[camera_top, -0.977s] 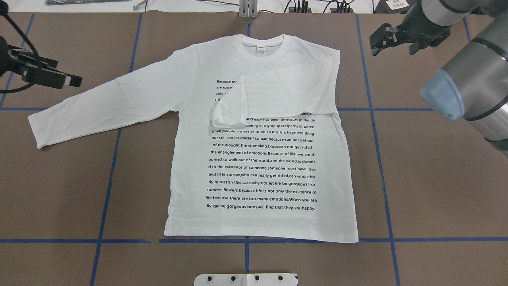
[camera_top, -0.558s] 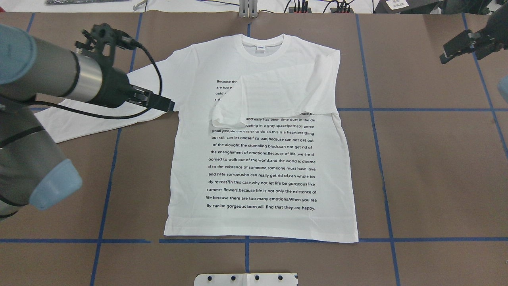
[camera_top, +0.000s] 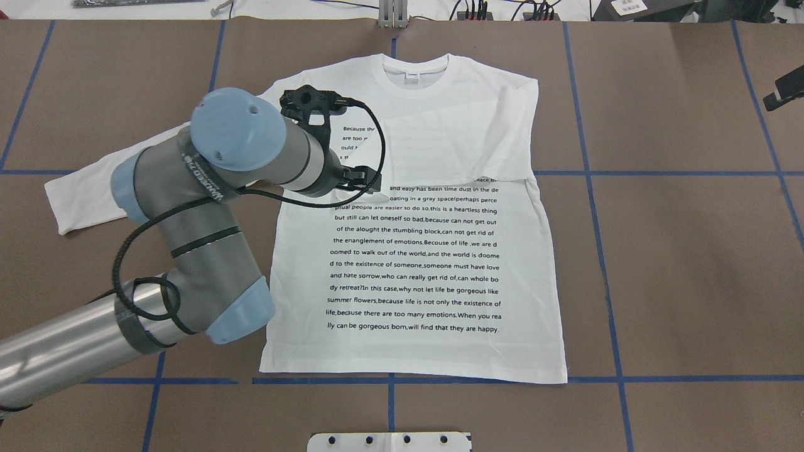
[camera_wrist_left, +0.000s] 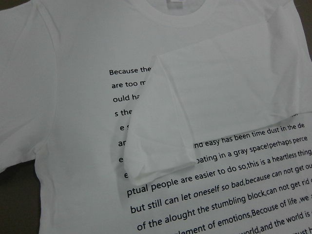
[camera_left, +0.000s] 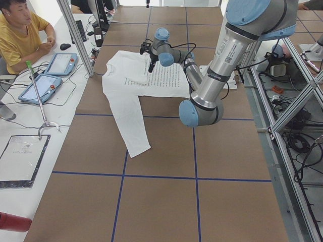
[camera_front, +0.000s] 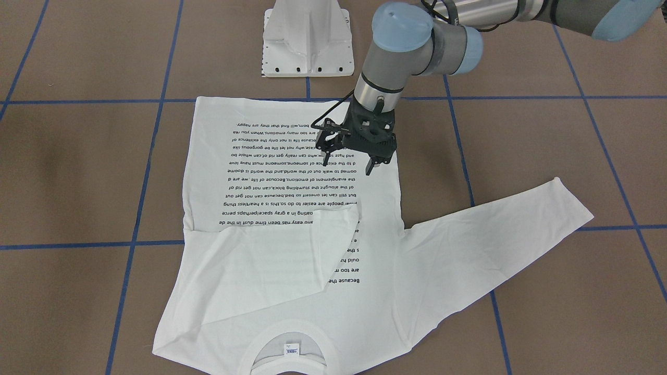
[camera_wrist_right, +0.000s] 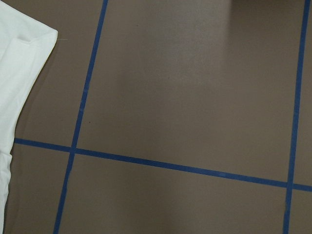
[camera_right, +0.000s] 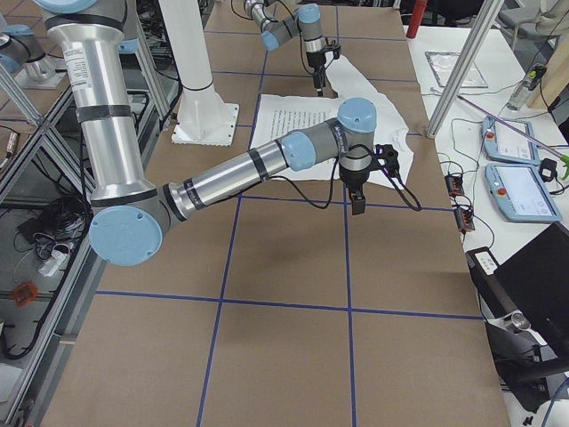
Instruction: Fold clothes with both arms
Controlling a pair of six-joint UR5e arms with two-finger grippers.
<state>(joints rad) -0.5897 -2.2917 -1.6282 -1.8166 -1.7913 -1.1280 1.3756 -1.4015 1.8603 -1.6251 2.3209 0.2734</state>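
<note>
White T-shirt [camera_top: 427,263] lies face up beyond the pedestal base [camera_top: 389,442], one sleeve [camera_top: 433,150] folded across its chest; left gripper [camera_front: 378,163] hovers above the print, jaws apart, empty; whether the right gripper [camera_top: 782,94] is open cannot be told. Sleeve folding looks half done; next calls for pinching the folded sleeve's cuff

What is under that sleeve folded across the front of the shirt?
The folded sleeve lies on the printed front of the shirt. Only the starts of the top text lines show beside it; the rest of those lines is hidden.
</note>
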